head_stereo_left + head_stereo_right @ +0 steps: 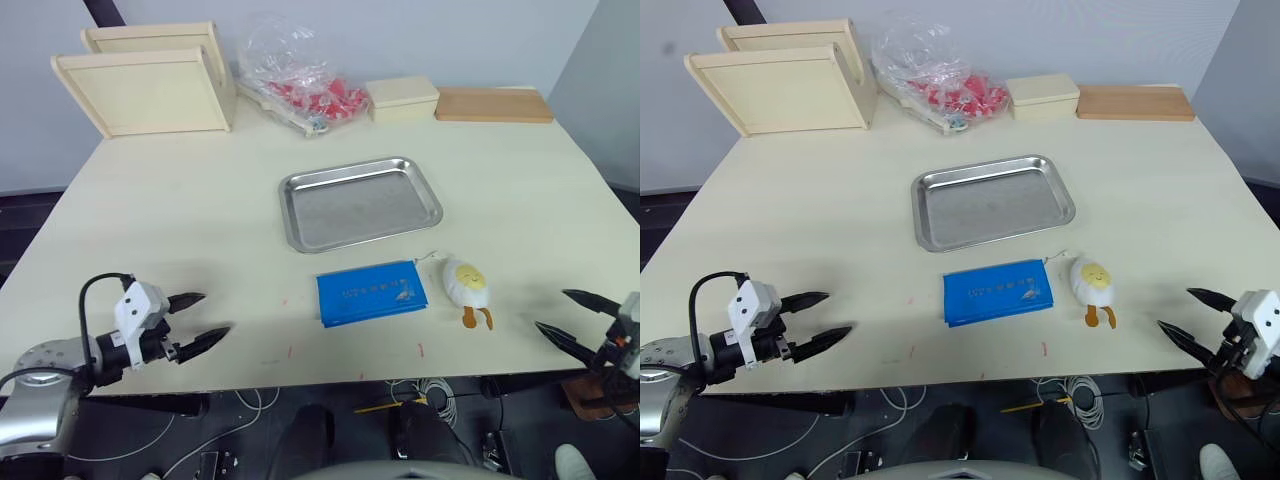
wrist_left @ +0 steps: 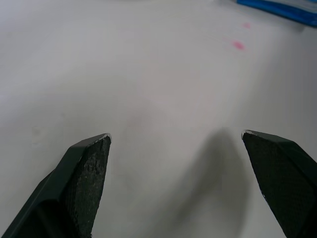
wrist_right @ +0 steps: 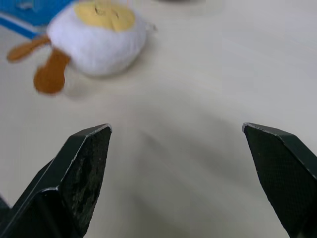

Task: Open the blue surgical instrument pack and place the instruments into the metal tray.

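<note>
A: Where is the blue surgical instrument pack found?

B: It is laid flat and closed on the pale table, near the front edge, just in front of the metal tray. A line of small white print is seen on its cover, but it cannot be read.

A: And the tray?

B: It is set at the table's middle, slightly askew, with nothing seen inside it.

A: What is placed beside the pack?

B: A small egg-shaped plush toy, white with a yellow face and orange legs, is seen just to the pack's right, apart from it.

A: How are the grippers held?

B: The left gripper is held over the front left of the table, its two black fingers spread apart with nothing between them. The right gripper is held at the front right edge, likewise spread wide and empty.

A: What is kept at the back?

B: Two pale wooden framed trays, a clear plastic bag of red items, a cream box and a wooden board are lined along the far edge.
</note>
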Robot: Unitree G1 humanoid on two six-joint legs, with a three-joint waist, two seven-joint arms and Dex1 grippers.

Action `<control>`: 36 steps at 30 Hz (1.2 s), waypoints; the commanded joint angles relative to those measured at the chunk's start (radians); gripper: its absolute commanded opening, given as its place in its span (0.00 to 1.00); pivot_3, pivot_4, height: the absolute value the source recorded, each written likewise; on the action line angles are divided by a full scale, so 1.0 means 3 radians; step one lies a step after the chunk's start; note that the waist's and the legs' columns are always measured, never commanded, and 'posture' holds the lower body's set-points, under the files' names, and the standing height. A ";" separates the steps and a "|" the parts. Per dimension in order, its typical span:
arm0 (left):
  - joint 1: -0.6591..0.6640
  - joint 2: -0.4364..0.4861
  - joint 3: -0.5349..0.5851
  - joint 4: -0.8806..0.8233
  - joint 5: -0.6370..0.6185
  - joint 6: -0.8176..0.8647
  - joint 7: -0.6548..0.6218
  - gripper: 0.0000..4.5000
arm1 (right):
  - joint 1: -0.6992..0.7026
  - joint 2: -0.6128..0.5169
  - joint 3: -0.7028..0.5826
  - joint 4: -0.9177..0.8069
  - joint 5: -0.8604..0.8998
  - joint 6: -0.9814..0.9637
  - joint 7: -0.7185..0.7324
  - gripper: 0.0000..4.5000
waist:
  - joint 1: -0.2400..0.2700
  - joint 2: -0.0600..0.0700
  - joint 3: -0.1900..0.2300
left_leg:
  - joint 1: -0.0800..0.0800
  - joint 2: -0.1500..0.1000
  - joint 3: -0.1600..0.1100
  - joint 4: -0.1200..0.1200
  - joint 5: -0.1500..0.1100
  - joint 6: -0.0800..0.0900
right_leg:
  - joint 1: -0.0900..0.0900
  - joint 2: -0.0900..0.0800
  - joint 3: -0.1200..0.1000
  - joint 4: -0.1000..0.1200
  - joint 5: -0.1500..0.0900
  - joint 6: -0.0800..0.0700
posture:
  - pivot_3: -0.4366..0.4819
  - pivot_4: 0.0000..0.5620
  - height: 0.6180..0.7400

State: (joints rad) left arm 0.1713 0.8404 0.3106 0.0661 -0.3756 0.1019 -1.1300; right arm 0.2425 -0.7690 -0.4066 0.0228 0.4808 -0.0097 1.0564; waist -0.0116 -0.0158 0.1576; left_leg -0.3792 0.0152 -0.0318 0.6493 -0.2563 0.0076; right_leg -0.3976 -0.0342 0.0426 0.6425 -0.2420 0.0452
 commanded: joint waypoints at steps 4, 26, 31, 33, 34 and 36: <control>-0.0232 0.0014 -0.0165 -0.0111 -0.0073 0.0081 -0.0127 1.00 | -0.0148 -0.0061 0.0048 -0.0841 0.0290 0.0597 -0.0196 0.99 | 0.0001 0.0000 0.0000 | -0.0001 0.0000 -0.0003 0.0001 0.0000 0.0000 | 0.0000 0.0000 -0.0001 0.0000 0.0000 0.0001 | 0.48 0.27 1.00; -0.1418 -0.0406 -0.1194 0.0348 0.0197 0.0013 -0.0553 0.01 | -0.1623 -0.0146 0.1955 -0.1240 -0.0941 0.1651 -0.0724 0.00 | -0.0001 -0.0010 0.0005 | -0.0008 -0.0017 -0.0005 0.0005 -0.0001 0.0002 | -0.0002 0.0002 -0.0008 0.0000 0.0015 -0.0001 | 0.48 0.27 1.00; -0.1582 -0.0519 -0.1313 0.0570 0.0278 -0.0064 -0.0605 0.01 | -0.1770 -0.0113 0.2239 -0.1116 -0.1278 0.1710 -0.0762 0.00 | -0.0003 -0.0010 0.0006 | -0.0014 -0.0020 -0.0007 0.0005 -0.0001 0.0002 | -0.0008 0.0002 -0.0008 0.0000 0.0016 -0.0001 | 0.48 0.27 1.00; -0.1621 -0.0554 -0.1356 0.0618 0.0294 -0.0089 -0.0637 0.01 | -0.1808 -0.0110 0.2291 -0.1082 -0.1369 0.1733 -0.0767 0.00 | -0.0003 -0.0011 0.0005 | -0.0017 -0.0020 -0.0007 0.0005 -0.0001 0.0002 | -0.0011 0.0003 -0.0008 0.0001 0.0016 -0.0001 | 0.48 0.27 1.00; -0.1640 -0.0572 -0.1371 0.0640 0.0298 -0.0097 -0.0649 0.01 | -0.1822 -0.0093 0.2299 -0.1068 -0.1379 0.1737 -0.0756 0.00 | 0.0000 -0.0011 0.0005 | -0.0015 -0.0020 -0.0006 0.0006 -0.0001 0.0002 | -0.0011 0.0002 -0.0008 0.0002 0.0016 -0.0001 | 0.48 0.27 1.00; -0.1670 -0.0601 -0.1388 0.0672 0.0302 -0.0106 -0.0665 0.01 | -0.1841 -0.0026 0.2288 -0.1056 -0.1355 0.1756 -0.0746 0.00 | 0.0000 -0.0014 0.0004 | -0.0016 -0.0020 -0.0006 0.0008 -0.0001 0.0002 | -0.0010 0.0002 -0.0008 0.0002 0.0016 0.0000 | 0.48 0.27 1.00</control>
State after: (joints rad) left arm -0.3153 0.6635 -0.0966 0.2682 -0.2937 0.0813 -1.3153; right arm -0.2995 -0.7829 0.2841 -0.2947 0.0833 0.5051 0.8379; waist -0.0117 -0.0200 0.1587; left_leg -0.3838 0.0091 -0.0337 0.6518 -0.2566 0.0082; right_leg -0.4006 -0.0336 0.0403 0.6432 -0.2371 0.0450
